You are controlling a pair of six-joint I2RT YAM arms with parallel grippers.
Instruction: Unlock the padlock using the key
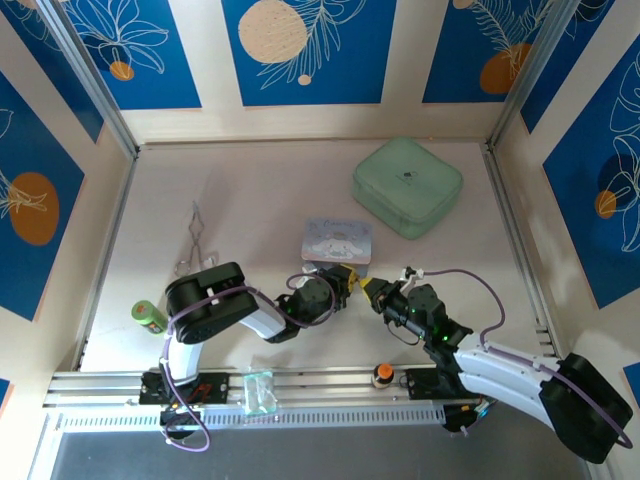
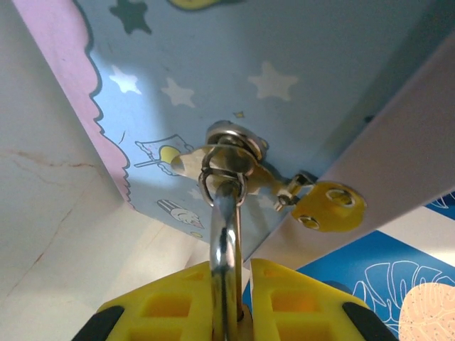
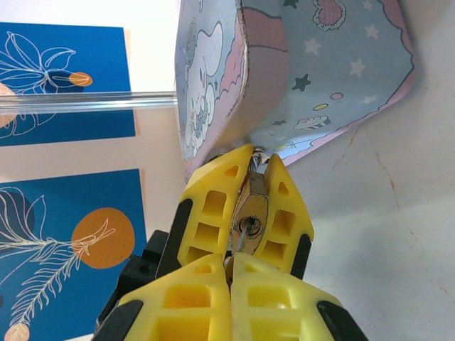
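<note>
Pale table point(image 1: 250, 200), blue tin point(image 1: 337, 241) near the middle. Left gripper point(image 2: 232, 268) was clamped on the padlock point(image 3: 249, 212), which hung from the tin's hasp point(image 2: 231, 153) at its near edge. Right gripper point(image 3: 231, 261) pinched the key point(image 3: 240, 243), tip at the keyhole point(image 3: 248, 227). Looked like the insertion step; next it'd need pushing fully home, then a twist.

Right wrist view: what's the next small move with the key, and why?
Probably have the right gripper twist the key in place. The key sits in the keyhole of the padlock, the left gripper clamps the body, and the shackle runs through the hasp on the tin.
</note>
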